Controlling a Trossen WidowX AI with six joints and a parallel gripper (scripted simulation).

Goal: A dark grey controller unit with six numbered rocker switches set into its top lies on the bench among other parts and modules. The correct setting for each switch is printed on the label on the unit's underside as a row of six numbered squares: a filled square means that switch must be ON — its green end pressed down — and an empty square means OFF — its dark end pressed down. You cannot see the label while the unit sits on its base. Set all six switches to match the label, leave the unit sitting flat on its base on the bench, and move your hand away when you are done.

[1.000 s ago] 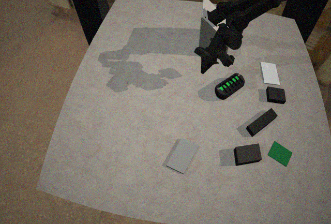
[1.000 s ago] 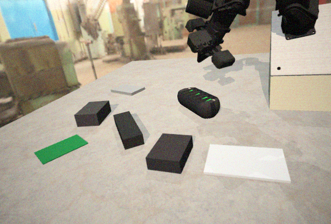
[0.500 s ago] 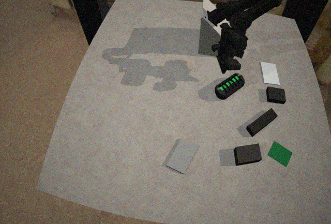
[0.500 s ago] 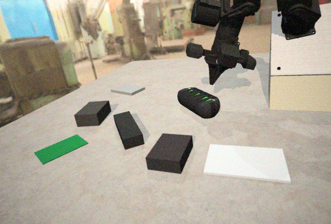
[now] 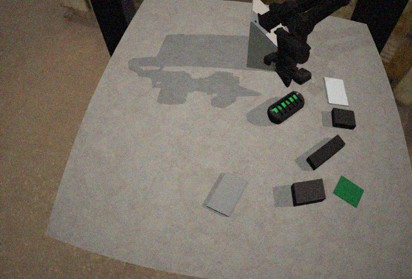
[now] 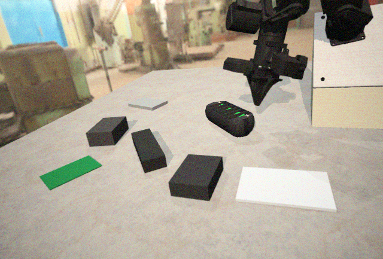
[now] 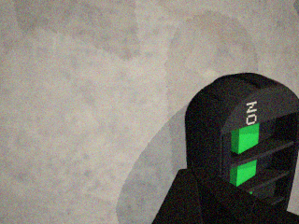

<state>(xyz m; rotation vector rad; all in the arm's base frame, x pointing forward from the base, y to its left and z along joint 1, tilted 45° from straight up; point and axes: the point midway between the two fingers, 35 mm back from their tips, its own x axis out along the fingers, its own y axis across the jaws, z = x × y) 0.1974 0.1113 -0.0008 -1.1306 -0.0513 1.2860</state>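
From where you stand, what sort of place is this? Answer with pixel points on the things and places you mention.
Likely an old workshop or factory hall: blurred machine-like shapes, a big worn cabinet-like block [image 6: 37, 79] and a blue door-like panel [image 6: 30, 18] behind the bench [image 6: 185, 234].

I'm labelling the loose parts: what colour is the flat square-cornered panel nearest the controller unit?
White; the exterior view shows it best.

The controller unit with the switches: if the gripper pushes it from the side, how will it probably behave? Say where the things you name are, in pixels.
The controller unit [image 5: 288, 113] [image 6: 227, 119] [image 7: 206, 145] looks stiff, with a solid casing. Its ends are rounded, so a push there may slip off or turn it. Lying low and long, it would probably slide before tipping.
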